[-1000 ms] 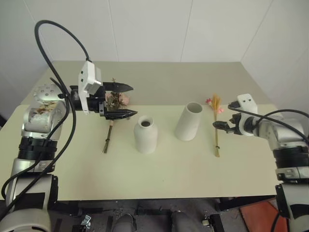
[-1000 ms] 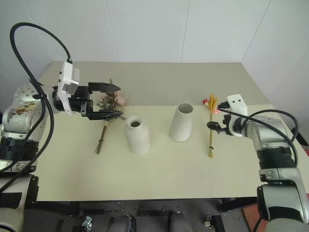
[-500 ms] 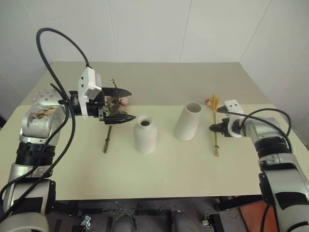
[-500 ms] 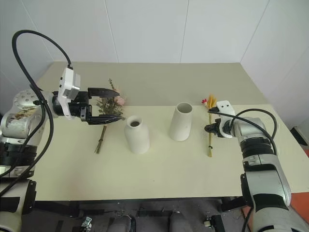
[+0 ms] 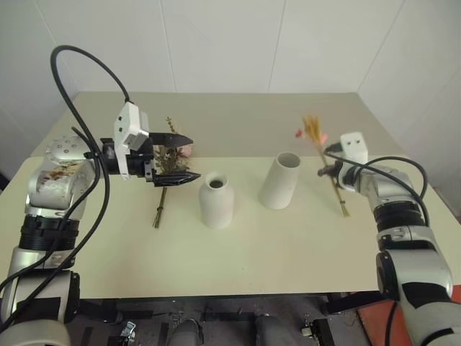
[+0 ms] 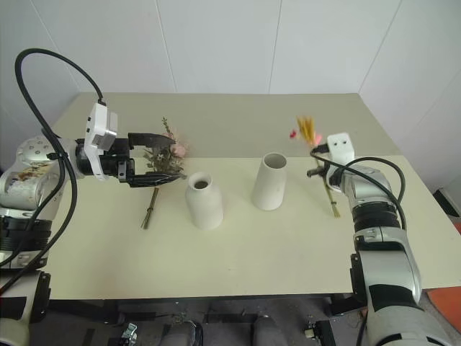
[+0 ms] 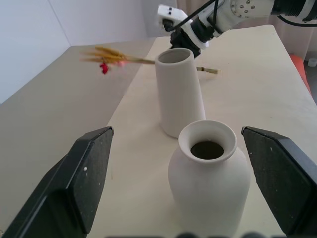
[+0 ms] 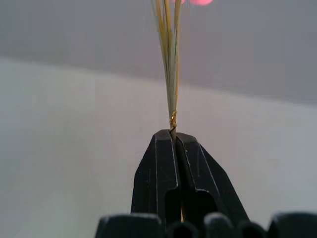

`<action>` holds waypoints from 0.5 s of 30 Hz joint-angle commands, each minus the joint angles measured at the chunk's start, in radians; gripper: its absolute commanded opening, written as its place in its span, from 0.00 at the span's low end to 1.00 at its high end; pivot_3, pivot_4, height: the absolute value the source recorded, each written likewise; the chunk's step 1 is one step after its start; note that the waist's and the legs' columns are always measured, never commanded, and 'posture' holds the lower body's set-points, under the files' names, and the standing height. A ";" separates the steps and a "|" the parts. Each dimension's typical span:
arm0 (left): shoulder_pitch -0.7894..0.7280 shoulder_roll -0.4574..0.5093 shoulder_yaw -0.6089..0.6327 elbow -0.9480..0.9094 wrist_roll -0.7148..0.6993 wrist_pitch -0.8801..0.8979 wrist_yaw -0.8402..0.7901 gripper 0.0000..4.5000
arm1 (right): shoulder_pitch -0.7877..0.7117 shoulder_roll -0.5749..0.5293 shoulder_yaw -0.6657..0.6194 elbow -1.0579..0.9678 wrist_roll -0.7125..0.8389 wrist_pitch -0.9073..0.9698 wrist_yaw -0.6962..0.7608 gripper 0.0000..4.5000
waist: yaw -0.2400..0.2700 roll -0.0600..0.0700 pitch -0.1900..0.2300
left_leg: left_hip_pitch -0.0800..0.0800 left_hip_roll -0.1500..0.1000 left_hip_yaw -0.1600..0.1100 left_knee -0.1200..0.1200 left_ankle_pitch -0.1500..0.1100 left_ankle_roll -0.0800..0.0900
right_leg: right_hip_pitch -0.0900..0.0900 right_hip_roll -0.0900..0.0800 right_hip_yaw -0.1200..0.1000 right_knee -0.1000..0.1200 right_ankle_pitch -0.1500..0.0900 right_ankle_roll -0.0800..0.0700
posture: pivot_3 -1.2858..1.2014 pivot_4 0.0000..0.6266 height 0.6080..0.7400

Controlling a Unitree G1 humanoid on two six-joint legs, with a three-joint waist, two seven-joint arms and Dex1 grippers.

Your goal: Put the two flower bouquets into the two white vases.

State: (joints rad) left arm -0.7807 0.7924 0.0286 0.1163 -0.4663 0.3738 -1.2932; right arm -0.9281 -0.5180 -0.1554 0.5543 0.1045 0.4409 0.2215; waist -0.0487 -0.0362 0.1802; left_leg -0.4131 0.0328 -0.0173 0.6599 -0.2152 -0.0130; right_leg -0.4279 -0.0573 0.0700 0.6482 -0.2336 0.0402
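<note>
1. While no writing or label can be read on anything, the two white vases are plain matte — a bottle-shaped vase (image 5: 216, 200) with a narrow neck, and a taller tapered vase (image 5: 280, 179) with a wide mouth.
2. Both vases stand upright on the pale table (image 5: 238, 252), near each other at its middle, the bottle-shaped one to the robot's left.
3. Neither vase holds flowers; from the left wrist view the bottle-shaped one's neck looks dark and hollow.
4. Clamped on the slim bouquet (image 5: 322, 155), the right gripper (image 5: 333, 170) has its fingers closed tight around the stalks at a small gold tie.
5. That bouquet — yellow-orange stalks with small pink-red flowers — is off the table and tilted, flower end up and away, to the right of the tapered vase.
6. Fingers spread wide and holding nothing, the left gripper (image 5: 181, 156) hovers level, pointing toward the vases.
7. Lying on the table just behind and below that gripper is the bushy bouquet (image 5: 170, 160), its stems toward the near edge.
</note>
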 commanded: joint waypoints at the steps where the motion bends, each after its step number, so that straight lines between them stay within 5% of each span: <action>1: 0.005 0.022 0.051 -0.039 -0.020 0.003 0.009 1.00 | -0.023 0.061 -0.193 -0.313 0.177 -0.099 -0.057 0.01 | 0.000 0.001 0.001 | 0.000 0.000 0.000 0.000 0.000 0.000 | 0.000 0.000 0.000 0.000 0.000 0.000 | 0.52 0.24 1.00; 6: 0.023 0.035 0.058 -0.043 -0.021 0.005 0.011 1.00 | -0.001 0.192 -0.255 -0.577 0.377 -0.089 -0.056 0.01 | 0.003 0.001 0.000 | 0.001 0.001 -0.002 0.000 0.000 0.000 | 0.002 0.000 -0.002 0.000 0.000 0.000 | 0.52 0.24 1.00; 15: 0.042 0.044 0.070 -0.061 -0.026 0.011 0.018 1.00 | 0.055 0.276 -0.164 -0.614 0.381 -0.063 -0.066 0.01 | 0.003 0.002 0.001 | 0.002 0.001 -0.002 0.000 0.000 0.000 | 0.002 0.000 -0.002 0.001 0.000 0.000 | 0.52 0.24 1.00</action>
State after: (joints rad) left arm -0.7367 0.8182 0.0599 0.0900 -0.4737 0.3834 -1.2793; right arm -0.8679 -0.2355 -0.3266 -0.0234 0.4870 0.3785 0.1566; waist -0.0454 -0.0343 0.1809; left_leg -0.4109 0.0335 -0.0190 0.6598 -0.2151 -0.0130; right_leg -0.4256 -0.0568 0.0682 0.6488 -0.2334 0.0398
